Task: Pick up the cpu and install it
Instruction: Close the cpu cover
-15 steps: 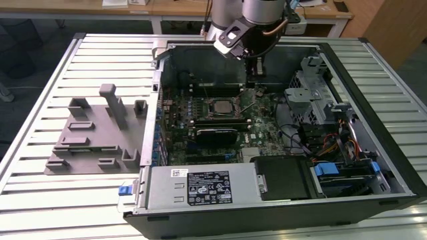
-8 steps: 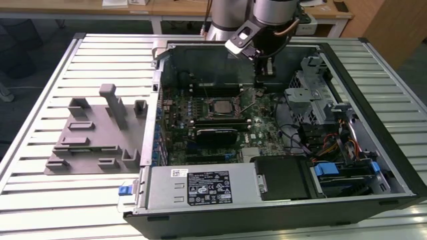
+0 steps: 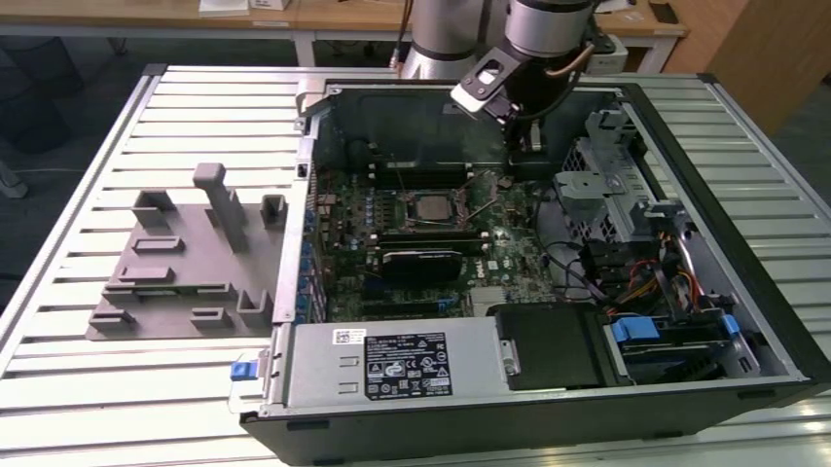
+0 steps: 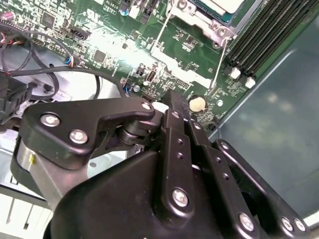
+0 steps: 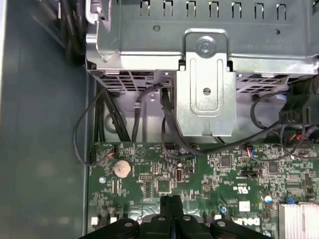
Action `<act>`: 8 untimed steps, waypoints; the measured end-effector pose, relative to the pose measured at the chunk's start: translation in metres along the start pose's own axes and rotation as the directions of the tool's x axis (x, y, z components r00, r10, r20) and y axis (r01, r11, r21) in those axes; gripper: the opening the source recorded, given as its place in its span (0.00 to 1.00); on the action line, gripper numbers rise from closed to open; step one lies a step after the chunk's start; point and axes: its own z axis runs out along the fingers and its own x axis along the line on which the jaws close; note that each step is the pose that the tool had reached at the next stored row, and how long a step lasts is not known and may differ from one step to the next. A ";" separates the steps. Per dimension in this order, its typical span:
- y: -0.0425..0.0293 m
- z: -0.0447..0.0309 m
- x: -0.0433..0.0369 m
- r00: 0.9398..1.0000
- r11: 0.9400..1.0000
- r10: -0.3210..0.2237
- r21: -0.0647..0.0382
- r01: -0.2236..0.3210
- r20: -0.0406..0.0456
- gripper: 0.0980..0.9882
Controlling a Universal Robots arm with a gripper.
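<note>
Sitting well apart from hand [image 4: 175, 99]: cpu [image 4: 224, 4]

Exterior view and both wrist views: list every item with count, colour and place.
table: one, silver, slatted, under everything
grey tray: one, on the table, exterior view's left
computer case: one, black, open, on the table
motherboard: one, green, inside the case
cpu: one, pale silver, seated on the motherboard
coin battery: one, silver, on the motherboard
drive cage: one, silver, inside the case
arm: one, silver and black, above the case
gripper: one, black, jaws shut, over the motherboard
</note>
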 end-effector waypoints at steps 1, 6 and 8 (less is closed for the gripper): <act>0.0003 0.0018 0.0000 1.000 1.000 0.000 0.000 0.000 0.000 0.01; 0.0005 0.0109 -0.0002 1.000 1.000 0.000 0.001 0.000 0.000 0.01; 0.0004 0.0145 -0.0002 1.000 1.000 0.000 0.002 0.000 0.000 0.01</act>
